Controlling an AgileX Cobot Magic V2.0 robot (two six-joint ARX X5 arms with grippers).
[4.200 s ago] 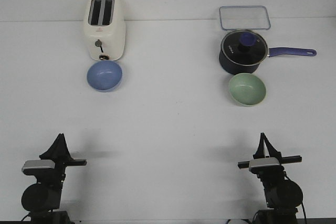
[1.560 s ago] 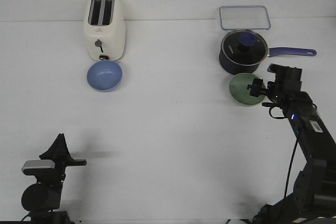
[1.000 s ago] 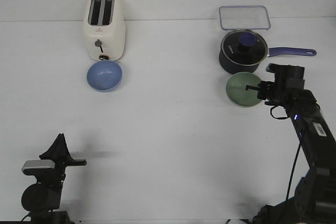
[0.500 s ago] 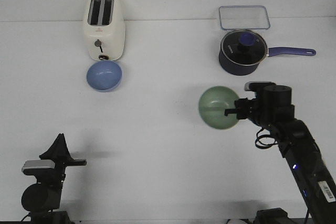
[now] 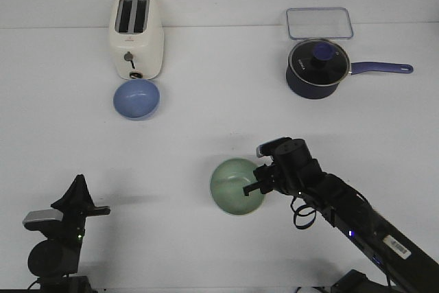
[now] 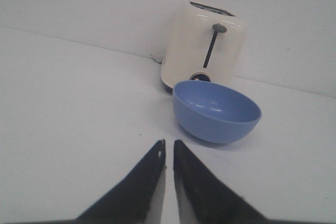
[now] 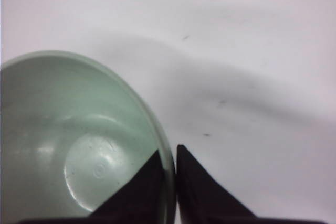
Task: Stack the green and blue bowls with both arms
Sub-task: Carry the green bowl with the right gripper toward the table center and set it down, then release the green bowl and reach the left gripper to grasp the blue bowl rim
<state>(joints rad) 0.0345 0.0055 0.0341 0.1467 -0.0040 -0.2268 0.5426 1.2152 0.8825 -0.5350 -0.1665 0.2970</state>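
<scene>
Jaws of the right gripper [image 5: 256,184] pinch the green bowl's [image 5: 236,186] rim, one inside, one outside, holding it near the table's [image 5: 206,135] front centre. Looks like the carrying step; next it needs setting down. Blue bowl [image 5: 136,99] sits before the toaster [image 5: 136,36], almost touching it; left gripper [image 6: 168,153] jaws nearly shut, holding nothing. No writing is legible

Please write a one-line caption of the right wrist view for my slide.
Right pincer shut on the rim of the pale green glossy bowl above the white table.
</scene>
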